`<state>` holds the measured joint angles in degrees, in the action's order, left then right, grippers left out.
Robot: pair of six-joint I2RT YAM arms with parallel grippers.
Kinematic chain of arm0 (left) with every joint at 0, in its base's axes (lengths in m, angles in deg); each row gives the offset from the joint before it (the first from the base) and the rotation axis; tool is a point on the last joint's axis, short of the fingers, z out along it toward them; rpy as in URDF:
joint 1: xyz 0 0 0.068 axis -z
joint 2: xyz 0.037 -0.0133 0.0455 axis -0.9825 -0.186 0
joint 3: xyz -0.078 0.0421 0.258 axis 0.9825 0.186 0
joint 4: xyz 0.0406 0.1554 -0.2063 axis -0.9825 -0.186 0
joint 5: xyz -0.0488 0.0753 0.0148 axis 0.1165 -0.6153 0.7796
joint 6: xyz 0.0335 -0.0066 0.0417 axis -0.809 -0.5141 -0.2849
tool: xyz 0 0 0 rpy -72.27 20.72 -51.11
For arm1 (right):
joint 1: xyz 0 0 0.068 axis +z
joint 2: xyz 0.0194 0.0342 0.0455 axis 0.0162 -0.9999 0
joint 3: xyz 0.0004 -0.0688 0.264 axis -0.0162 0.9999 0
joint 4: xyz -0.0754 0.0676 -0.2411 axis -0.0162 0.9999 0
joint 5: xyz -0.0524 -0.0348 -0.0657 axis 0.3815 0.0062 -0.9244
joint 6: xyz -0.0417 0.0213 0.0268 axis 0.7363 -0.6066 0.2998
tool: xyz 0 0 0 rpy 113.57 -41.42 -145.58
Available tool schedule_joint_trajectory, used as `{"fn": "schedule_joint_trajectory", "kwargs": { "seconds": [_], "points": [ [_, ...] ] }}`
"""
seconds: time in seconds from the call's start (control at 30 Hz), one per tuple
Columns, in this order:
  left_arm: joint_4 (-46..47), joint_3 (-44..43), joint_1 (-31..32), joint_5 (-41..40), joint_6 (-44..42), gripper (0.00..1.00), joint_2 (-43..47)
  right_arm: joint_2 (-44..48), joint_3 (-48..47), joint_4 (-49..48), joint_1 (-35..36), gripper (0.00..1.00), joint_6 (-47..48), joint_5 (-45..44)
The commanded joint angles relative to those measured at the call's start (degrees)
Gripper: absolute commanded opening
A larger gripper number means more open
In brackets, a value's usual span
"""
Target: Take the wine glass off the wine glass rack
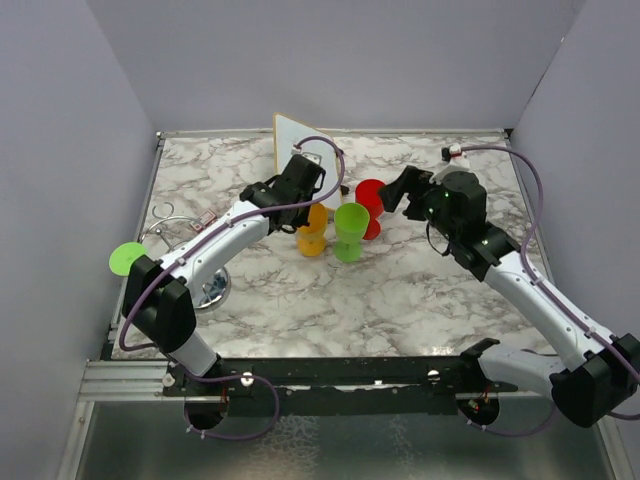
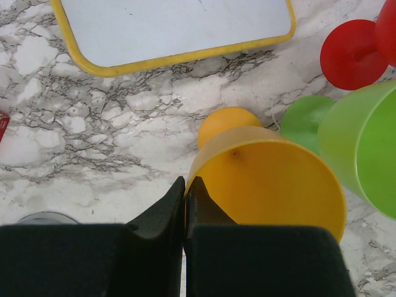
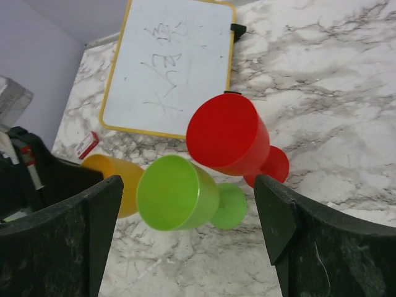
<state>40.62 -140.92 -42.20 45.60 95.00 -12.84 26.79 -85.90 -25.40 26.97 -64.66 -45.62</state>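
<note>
Though mid-table, orange glass [image 2: 272,185] hemmed rightward.

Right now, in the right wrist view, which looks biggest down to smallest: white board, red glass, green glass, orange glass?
1. white board, clearly largest.
2. red glass and green glass: about alike, so unranked.
3. orange glass: least showing, but partly hidden behind the green glass.

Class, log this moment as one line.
left gripper: shut at orange glass rim | right gripper: open, beside red glass
</note>
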Motion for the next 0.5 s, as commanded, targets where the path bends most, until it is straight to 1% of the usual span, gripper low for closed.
{"fn": "schedule_joint_trajectory", "kwargs": {
  "seconds": [0.0,0.07,0.1,0.2,0.4,0.47],
  "points": [
    [2.9,-0.8,-0.2,0.3,0.1,0.0,-0.6,-0.8,-4.6,1.9,-0.1,0.92,-4.4,5.6],
    [3.3,-0.8,-0.3,0.4,0.2,0.0,-1.0,-0.8,-5.4,3.1,-0.1,0.98,-6.2,4.9],
    [3.4,-0.8,-0.4,0.5,0.2,0.0,-1.2,-0.5,-5.5,3.3,-0.2,1.0,-6.9,4.7],
    [3.7,-1.1,-0.9,1.0,0.1,0.01,-2.2,1.5,-4.8,2.7,-0.2,1.0,-8.8,4.3],
    [3.6,-1.3,-1.6,1.7,-0.1,0.01,-3.1,6.9,-1.7,-0.6,-0.1,1.0,-6.3,-1.0],
    [3.7,-1.3,-1.8,1.9,-0.1,0.02,-3.2,8.5,-0.1,-2.5,-0.1,1.0,-5.2,-1.1]
  ]
}}
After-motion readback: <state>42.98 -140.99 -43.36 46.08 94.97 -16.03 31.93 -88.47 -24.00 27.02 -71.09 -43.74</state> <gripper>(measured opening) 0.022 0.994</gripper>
